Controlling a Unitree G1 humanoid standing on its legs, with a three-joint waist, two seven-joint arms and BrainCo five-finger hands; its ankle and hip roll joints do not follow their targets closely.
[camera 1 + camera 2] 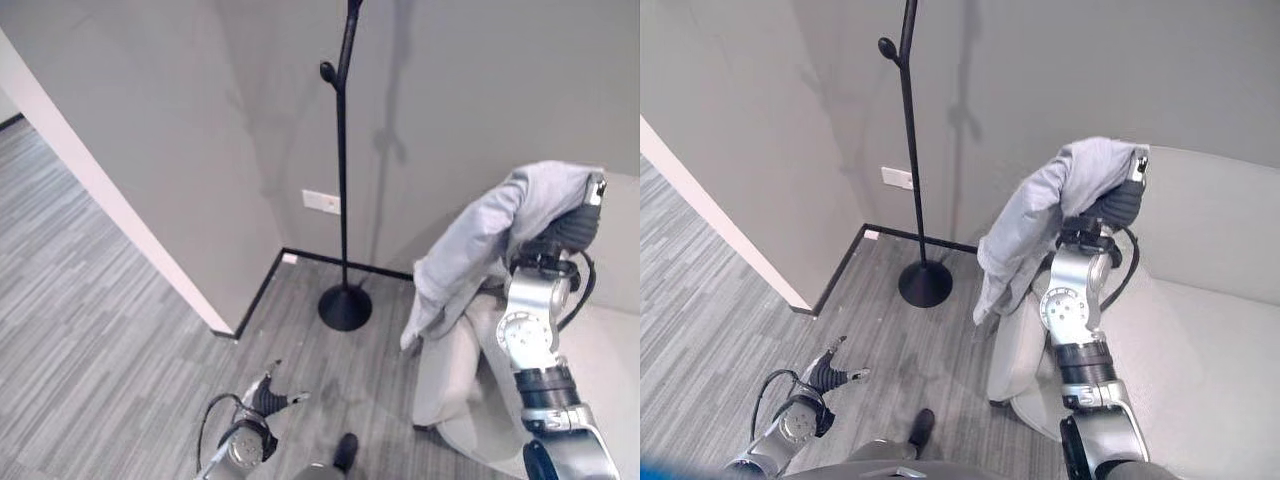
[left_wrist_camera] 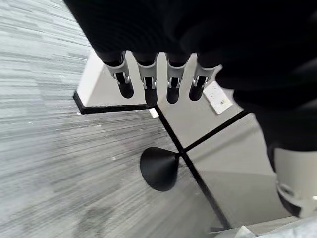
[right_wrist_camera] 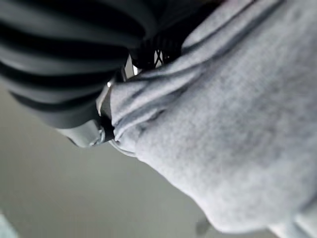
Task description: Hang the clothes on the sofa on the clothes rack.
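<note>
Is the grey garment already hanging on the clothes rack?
No: the grey garment is draped over the raised right hand, apart from the black clothes rack.

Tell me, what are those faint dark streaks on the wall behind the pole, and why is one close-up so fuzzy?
Left eye view: the streaks are soft shadows of the clothes rack thrown on the grey wall, so several lights shine on it. Right wrist view: the grey garment lies so close against the right hand that the cloth shows out of focus.
</note>
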